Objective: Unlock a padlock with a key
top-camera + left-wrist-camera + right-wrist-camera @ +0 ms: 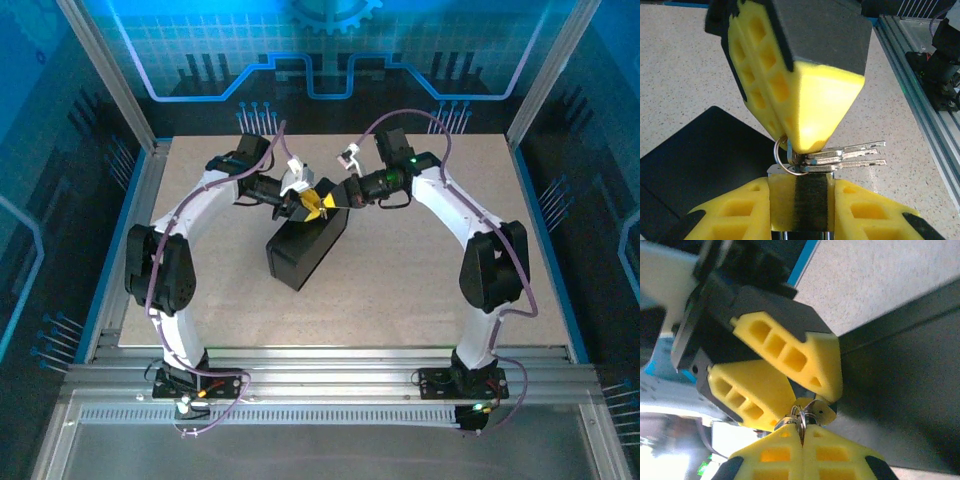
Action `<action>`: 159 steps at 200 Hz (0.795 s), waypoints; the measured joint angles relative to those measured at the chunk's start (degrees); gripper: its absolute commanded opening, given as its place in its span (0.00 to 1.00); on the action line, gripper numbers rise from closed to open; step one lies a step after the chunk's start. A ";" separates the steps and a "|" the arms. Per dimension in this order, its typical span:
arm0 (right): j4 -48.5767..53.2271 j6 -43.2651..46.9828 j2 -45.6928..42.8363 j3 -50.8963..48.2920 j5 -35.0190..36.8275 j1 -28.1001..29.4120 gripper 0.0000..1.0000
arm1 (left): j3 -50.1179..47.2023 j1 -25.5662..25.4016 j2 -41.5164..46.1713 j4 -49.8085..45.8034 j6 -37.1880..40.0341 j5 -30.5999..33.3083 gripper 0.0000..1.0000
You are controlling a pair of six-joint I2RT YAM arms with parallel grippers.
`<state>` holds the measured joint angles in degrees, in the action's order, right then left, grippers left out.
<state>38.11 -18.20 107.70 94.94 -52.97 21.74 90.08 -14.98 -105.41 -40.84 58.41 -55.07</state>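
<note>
The right gripper (801, 434) has its fingers pressed together on the head of the key (855, 155), at the key ring (781, 159); the blades point out sideways, free. Just below, the left gripper (802, 192) is narrowly parted around what looks like the padlock (782, 200), though its shackle is hard to make out. Both hang over the black box (305, 248). The table (420, 290) lies bare around it as far as the edge rails.

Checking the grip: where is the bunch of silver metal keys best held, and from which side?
On the silver keys, pinch the flat heads beside the wire ring, coming from that end: their toothed blades jut sideways and should stay free.
</note>
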 measured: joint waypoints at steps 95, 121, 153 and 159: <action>4.15 -23.15 -0.46 -0.68 -1.62 0.13 0.12 | -2.45 -0.37 1.97 -0.79 0.02 -0.09 0.00; 7.02 -21.99 -1.01 -0.55 -1.99 -0.85 0.17 | -2.60 -0.81 1.99 -0.37 0.09 -1.42 0.00; 13.07 -16.65 -1.03 1.95 -2.56 -4.44 0.20 | -2.60 -1.51 1.99 0.11 0.48 -2.51 0.00; 13.88 -15.52 -1.03 2.29 -2.58 -5.60 0.20 | -2.60 -1.46 1.99 0.04 0.55 -2.84 0.00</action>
<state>51.99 -33.71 106.67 97.23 -55.55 16.14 87.48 -16.45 -103.42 -40.80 58.96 -57.91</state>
